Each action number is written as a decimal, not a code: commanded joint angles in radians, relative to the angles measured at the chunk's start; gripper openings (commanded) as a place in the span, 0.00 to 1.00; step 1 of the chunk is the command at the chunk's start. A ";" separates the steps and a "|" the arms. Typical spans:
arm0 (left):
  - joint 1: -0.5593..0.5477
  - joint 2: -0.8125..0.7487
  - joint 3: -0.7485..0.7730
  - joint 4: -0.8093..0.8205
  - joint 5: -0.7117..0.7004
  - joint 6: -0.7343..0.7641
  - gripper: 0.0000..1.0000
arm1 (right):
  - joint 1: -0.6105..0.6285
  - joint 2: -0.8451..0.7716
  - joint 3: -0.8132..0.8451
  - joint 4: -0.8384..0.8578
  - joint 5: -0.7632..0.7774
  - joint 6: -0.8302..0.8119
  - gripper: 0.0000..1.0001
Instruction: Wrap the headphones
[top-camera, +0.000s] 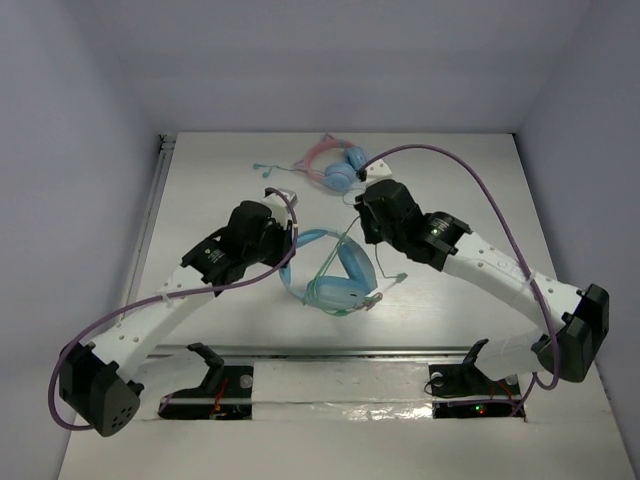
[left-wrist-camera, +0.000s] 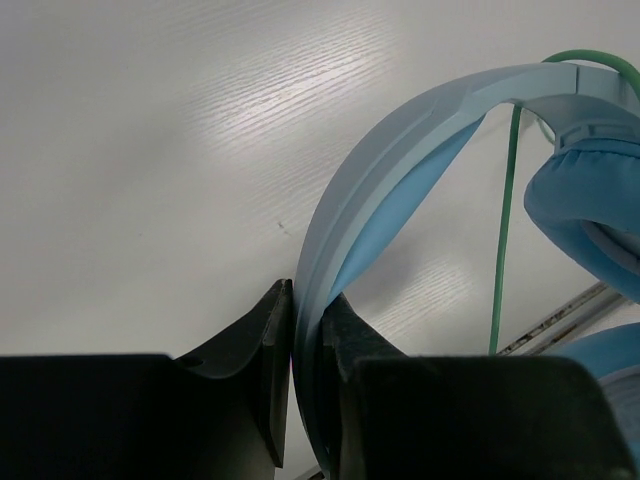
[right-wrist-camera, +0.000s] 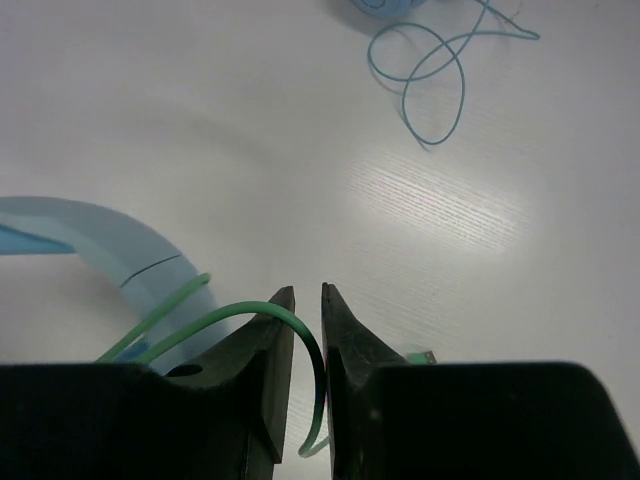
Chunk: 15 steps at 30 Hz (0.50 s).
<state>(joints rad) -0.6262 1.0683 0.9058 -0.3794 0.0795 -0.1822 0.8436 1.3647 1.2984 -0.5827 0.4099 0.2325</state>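
Light-blue plastic dominated the middle of the white surface (top-camera: 200, 180), where the headphones (top-camera: 335, 275) lay between the two arms, headband arched toward the far side and padded cups toward the near edge. The left claw (left-wrist-camera: 308, 345) was clamped on the headband (left-wrist-camera: 400, 160), its two dark fingers pressed against either face of the band with no gap showing. From the left wrist, a padded cup (left-wrist-camera: 585, 205) sat just right of the band, and the thin green cable (left-wrist-camera: 503, 230) ran straight down between band and cup.

The right claw (right-wrist-camera: 306, 350) hovered over the far end of the band with its fingers nearly together; a loop of the green cable passed into the narrow slot between them. Whether the fingers actually pinched the cable or merely straddled it was hard to judge from that angle, since the loop dropped out of sight low in the slot.

Beyond the right claw, near the far edge, lay a smaller pair (top-camera: 340, 168) with a pink headband and blue cups, its thin blue cord (right-wrist-camera: 430, 70) curled in loose loops on the surface. A purple hose (top-camera: 470, 175) arched over the right arm.
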 joint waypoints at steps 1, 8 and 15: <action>-0.001 -0.065 0.071 -0.006 0.129 0.020 0.00 | -0.096 -0.050 -0.066 0.184 -0.033 0.011 0.23; 0.022 -0.093 0.142 0.013 0.193 -0.010 0.00 | -0.155 -0.137 -0.249 0.443 -0.267 0.106 0.23; 0.100 -0.108 0.160 0.106 0.364 -0.062 0.00 | -0.184 -0.165 -0.410 0.648 -0.452 0.162 0.24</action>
<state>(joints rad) -0.5491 1.0027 0.9844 -0.3874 0.2775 -0.1837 0.6865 1.2045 0.9363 -0.1070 0.0475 0.3595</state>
